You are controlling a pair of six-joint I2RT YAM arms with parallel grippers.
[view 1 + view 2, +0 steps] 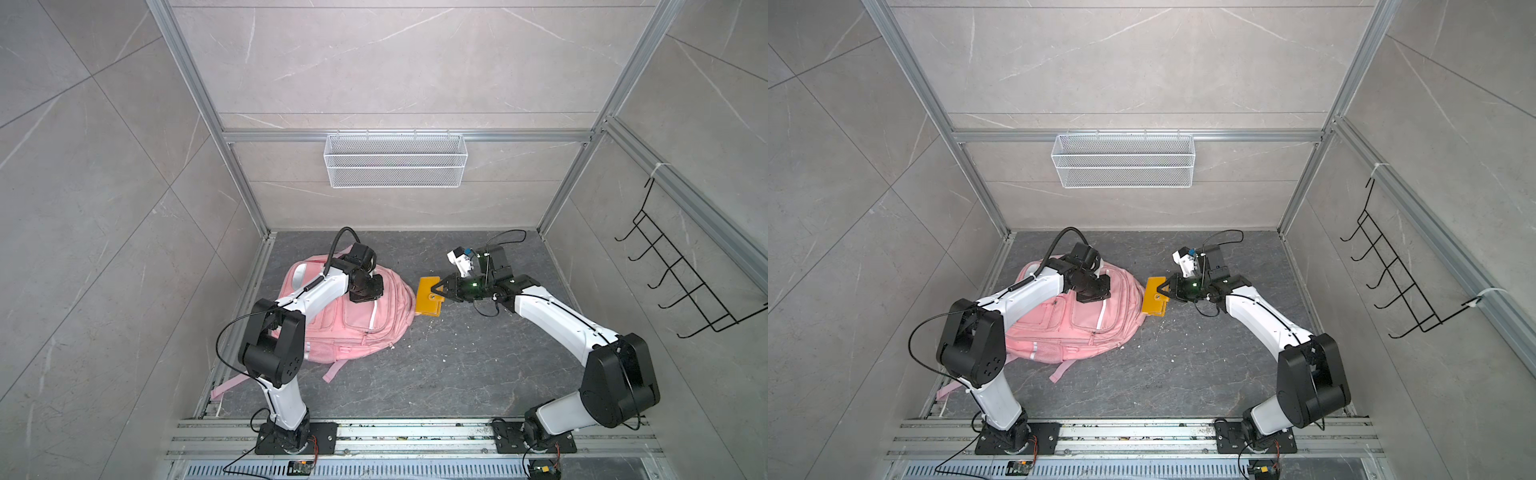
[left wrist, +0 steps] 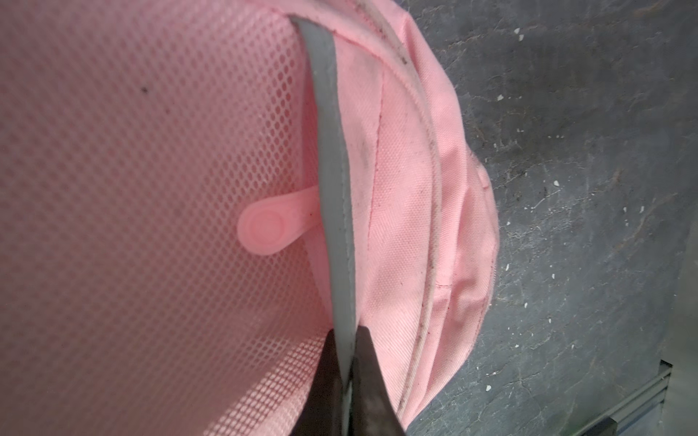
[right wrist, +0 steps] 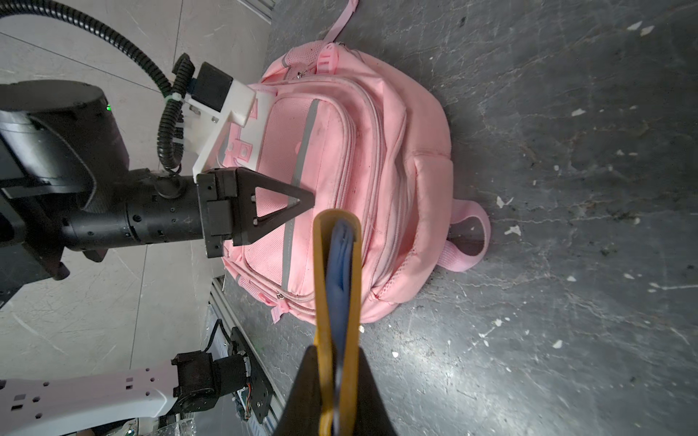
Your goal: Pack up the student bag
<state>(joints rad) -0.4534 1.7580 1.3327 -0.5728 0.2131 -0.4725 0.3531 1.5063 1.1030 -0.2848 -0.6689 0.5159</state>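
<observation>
In a top view my right pincer [image 1: 438, 291], clamped on the yellow case [image 1: 424, 306], has the student bag [image 1: 353, 328] at its nine o'clock, where my left pincer [image 2: 346, 335] pinches its grey stripe [image 2: 332, 151] tight.

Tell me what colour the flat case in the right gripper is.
The flat case is yellow, blue inside; clearest in the right wrist view.

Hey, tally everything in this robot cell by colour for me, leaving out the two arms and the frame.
Pink: 1, the student bag
Yellow: 1, the folding case, blue inside
White: 1, the wire mesh basket
Black: 1, the wire hook rack
Total: 4
</observation>
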